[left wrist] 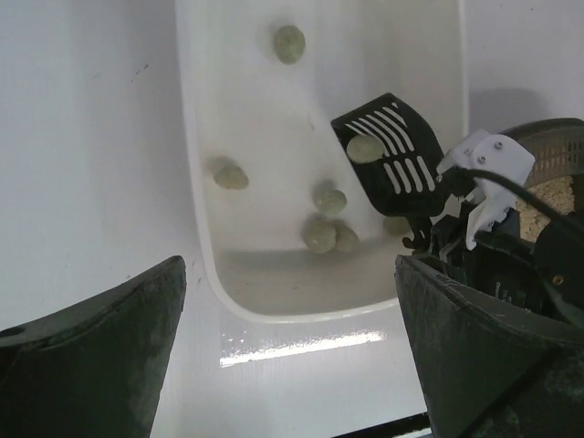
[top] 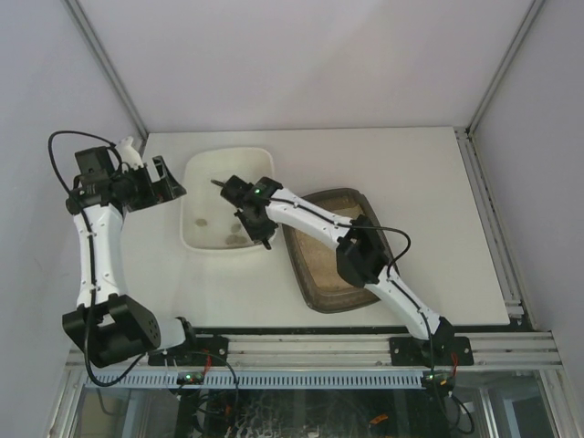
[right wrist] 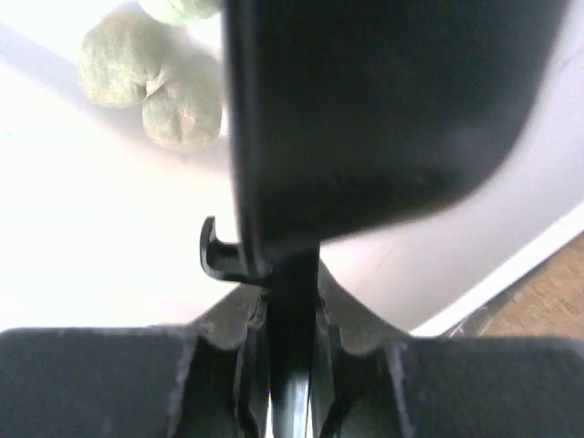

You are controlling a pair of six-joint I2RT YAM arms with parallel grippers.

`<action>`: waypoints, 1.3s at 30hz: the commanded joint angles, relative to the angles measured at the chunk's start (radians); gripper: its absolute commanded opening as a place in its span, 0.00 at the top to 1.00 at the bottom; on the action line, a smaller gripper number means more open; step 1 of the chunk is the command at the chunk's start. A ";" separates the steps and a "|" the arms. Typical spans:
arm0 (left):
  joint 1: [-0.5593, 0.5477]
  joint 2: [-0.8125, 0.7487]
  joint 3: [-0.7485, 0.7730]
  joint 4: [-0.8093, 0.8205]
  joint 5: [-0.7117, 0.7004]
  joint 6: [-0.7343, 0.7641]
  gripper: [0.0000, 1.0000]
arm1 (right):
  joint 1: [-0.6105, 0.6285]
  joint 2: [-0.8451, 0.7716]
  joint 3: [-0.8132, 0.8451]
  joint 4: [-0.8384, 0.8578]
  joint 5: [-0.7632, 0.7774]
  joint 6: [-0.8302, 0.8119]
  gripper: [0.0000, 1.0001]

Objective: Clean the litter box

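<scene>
The dark brown litter box [top: 321, 274] with beige litter lies right of centre. My right gripper [top: 248, 203] is shut on the handle of a black slotted scoop [left wrist: 388, 151] and holds it over the white tub [top: 196, 173]. One greenish clump [left wrist: 365, 148] lies on the scoop. Several clumps [left wrist: 321, 234] lie in the tub; some show in the right wrist view [right wrist: 146, 82] beside the scoop [right wrist: 365, 109]. My left gripper [top: 162, 182] is open and empty beside the tub's left rim, its fingers [left wrist: 100, 356] over bare table.
The tub's near rim [left wrist: 301, 315] lies just ahead of the left fingers. The litter box corner [left wrist: 552, 178] shows behind the right wrist. White walls enclose the table at the back and sides; a metal rail [top: 310, 351] runs along the near edge.
</scene>
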 commanded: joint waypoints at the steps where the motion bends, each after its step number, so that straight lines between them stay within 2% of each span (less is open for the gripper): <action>1: 0.008 -0.050 -0.048 0.020 -0.015 0.028 0.00 | 0.019 -0.082 -0.034 -0.085 0.292 -0.056 1.00; 5: 0.008 -0.032 -0.039 0.020 -0.006 0.021 0.00 | 0.039 -0.138 -0.083 0.007 0.326 -0.067 1.00; 9: 0.008 -0.032 -0.027 0.018 -0.006 0.025 0.00 | 0.035 -0.248 -0.182 0.199 0.268 -0.068 1.00; 13: 0.009 -0.041 -0.023 0.009 -0.024 0.041 0.00 | 0.044 -0.304 -0.198 0.297 0.278 -0.115 1.00; 22: 0.009 -0.054 -0.119 -0.002 -0.001 0.068 0.00 | 0.111 -0.233 -0.094 0.281 0.445 -0.338 1.00; 25: 0.008 -0.061 -0.146 0.009 -0.018 0.066 0.00 | 0.147 -0.182 -0.072 0.242 0.611 -0.428 1.00; 27: 0.009 -0.068 -0.152 0.015 -0.022 0.067 0.00 | 0.176 -0.169 -0.109 0.278 0.780 -0.502 1.00; 29: 0.009 -0.072 -0.150 0.018 -0.024 0.064 0.00 | 0.195 -0.172 -0.161 0.342 0.864 -0.574 1.00; 35: 0.009 -0.073 -0.133 0.009 -0.014 0.066 0.00 | 0.207 -0.193 -0.162 0.370 0.884 -0.558 1.00; 39: 0.000 -0.062 -0.071 -0.016 0.039 0.105 0.00 | 0.201 -0.303 -0.176 0.320 0.843 -0.437 1.00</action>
